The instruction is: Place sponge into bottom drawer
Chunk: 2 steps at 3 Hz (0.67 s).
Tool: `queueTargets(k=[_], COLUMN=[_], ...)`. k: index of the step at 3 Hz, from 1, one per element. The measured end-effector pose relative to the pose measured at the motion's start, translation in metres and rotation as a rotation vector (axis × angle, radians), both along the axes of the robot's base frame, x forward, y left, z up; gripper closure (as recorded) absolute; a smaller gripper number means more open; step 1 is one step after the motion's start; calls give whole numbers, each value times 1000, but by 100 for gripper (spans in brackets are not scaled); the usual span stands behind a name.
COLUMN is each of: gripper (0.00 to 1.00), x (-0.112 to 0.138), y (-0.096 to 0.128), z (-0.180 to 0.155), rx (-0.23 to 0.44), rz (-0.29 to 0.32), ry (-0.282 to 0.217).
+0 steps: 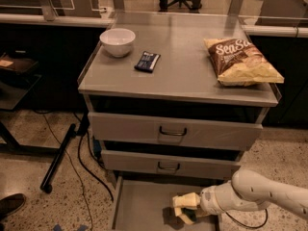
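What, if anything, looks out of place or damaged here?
Nothing stands out. The bowl, snack wrapper and chip bag rest on the cabinet top; the bottom drawer is pulled out, with the tool low inside it at a dark block, likely the sponge.

end effector (pixel 185 210): mine, low inside the bottom drawer (pixel 137 201), toward its right side, hiding the floor beneath.
sponge (pixel 169 218): a dark patch under my end effector, mostly covered; whether it touches the drawer floor, I cannot tell.
bottom drawer: its front is cut off by the lower edge.
arm (pixel 262 194): mine, right of the drawer, cut off at the right edge.
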State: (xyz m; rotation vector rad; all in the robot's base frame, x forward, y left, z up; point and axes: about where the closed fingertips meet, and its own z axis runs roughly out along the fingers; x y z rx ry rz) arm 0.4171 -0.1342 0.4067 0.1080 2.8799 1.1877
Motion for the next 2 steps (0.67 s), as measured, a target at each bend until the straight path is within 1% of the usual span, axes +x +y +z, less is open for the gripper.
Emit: queueTargets(k=[1,2], gripper=[100,100], x=[8,8], y=[44,45], z=[-65,-67], rx=[-53,-50], rz=[-53,-55], ry=[61,63])
